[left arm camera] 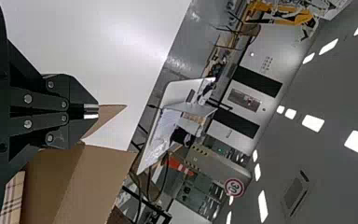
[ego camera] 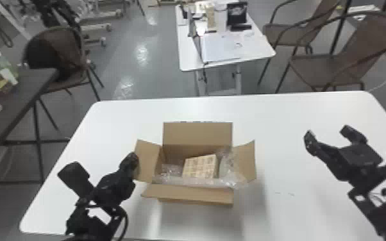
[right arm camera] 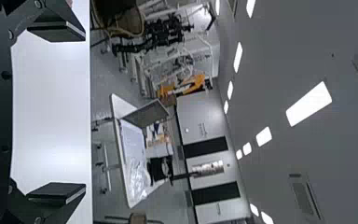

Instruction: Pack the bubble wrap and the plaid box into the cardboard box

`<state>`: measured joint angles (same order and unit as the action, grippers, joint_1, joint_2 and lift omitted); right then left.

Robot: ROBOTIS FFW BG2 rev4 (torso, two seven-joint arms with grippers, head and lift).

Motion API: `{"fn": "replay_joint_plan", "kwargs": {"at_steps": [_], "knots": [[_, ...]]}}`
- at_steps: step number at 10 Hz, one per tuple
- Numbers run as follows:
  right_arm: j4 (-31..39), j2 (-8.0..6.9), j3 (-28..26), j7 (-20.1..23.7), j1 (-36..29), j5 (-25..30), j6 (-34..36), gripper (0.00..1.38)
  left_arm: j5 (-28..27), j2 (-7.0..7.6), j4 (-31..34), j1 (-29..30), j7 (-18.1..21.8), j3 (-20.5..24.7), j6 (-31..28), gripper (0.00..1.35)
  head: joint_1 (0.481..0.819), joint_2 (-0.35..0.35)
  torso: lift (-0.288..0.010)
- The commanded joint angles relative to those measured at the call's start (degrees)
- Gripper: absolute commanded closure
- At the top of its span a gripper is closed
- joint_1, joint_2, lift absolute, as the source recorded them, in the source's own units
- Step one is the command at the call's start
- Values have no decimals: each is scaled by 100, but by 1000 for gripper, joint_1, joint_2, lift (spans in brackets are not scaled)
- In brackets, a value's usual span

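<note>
The open cardboard box [ego camera: 197, 134] stands mid-table. Inside it lies the plaid box [ego camera: 200, 166], slightly tilted, with clear bubble wrap [ego camera: 230, 164] at its right, left and front; some wrap overhangs the right front corner. Just left of the left flap is my left gripper [ego camera: 131, 157]. In the left wrist view this gripper [left arm camera: 91, 111] is shut, a cardboard flap [left arm camera: 108, 114] beyond its tips and part of the plaid box [left arm camera: 12, 199] near the picture's corner. Well right of the carton, over the table, my right gripper [ego camera: 327, 133] is open; its fingers stand wide apart in the right wrist view [right arm camera: 85, 112].
All four carton flaps spread outward, around the opening. The white table [ego camera: 285, 121] extends on both sides. Beyond it stand another white table [ego camera: 227, 59] with items and brown chairs [ego camera: 359, 61]; a dark table [ego camera: 25, 86] is at the left.
</note>
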<state>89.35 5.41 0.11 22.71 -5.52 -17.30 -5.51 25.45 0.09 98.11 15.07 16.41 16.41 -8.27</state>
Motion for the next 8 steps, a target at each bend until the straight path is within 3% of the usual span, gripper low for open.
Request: {"fn": "replay_joint_plan", "kwargs": {"at_steps": [1,3,5,7,8], "knots": [[-154,21,-169,-38,-371,165,-293,157,30,-24,-81,-83,-209,-23,159,1220,695,149,-63],[-691,109,-213,-82,-468,174,-917,157,312,-24,-406,-329,-261,65,397,1220,695,137,-63],[-989,4,-213,-653,-687,34,-1347,157,364,-24,-521,-470,-376,73,555,1220,695,125,-63],[-954,13,-230,-759,-731,60,-1347,157,435,-24,-767,-523,-1272,-146,1399,1220,695,128,-63],[-937,13,-222,-759,-722,113,-1347,157,602,-24,-1083,-646,-1536,-173,1864,1220,695,137,-63]]}}
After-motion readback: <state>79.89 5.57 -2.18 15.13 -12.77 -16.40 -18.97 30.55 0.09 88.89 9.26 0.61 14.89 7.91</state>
